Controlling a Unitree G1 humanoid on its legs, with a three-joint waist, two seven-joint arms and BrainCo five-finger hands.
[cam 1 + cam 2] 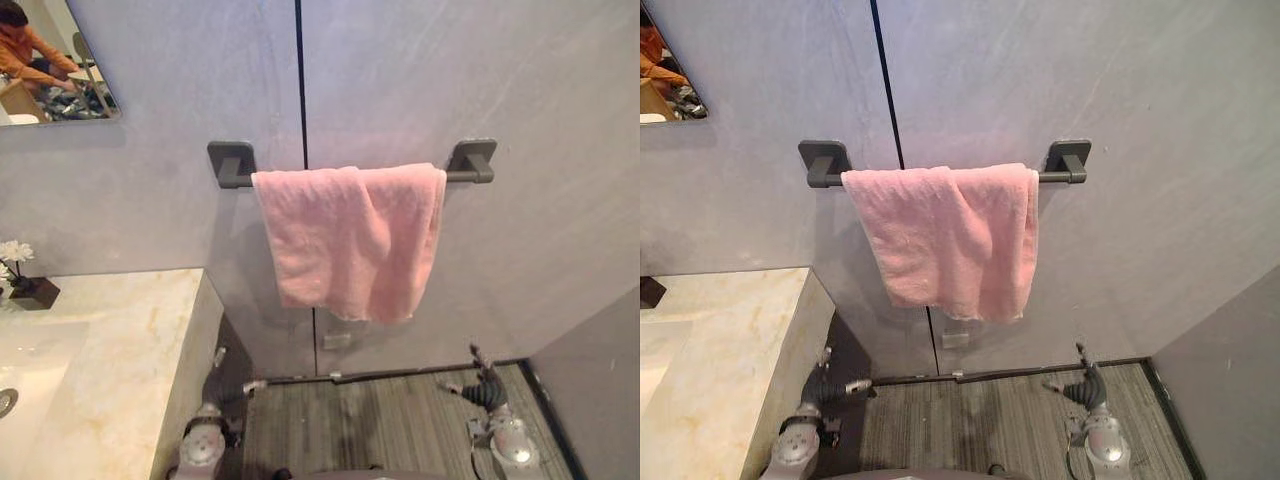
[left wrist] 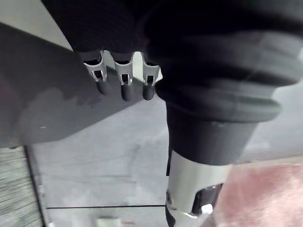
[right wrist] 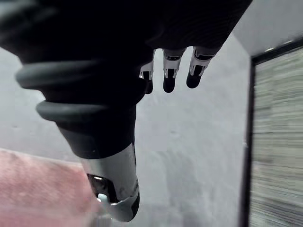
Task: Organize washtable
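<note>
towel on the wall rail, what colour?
Plain pink towel, no pattern, draped over the dark grey rail. Shows best in the left eye view.

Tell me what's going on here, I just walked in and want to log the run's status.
Nothing is being handled right now. A pink towel hangs draped over the dark towel bar on the grey wall. The robot's left hand and right hand hang low beneath it, near the floor, fingers relaxed and empty. A marble counter with a small potted flower stands at the left.
</note>
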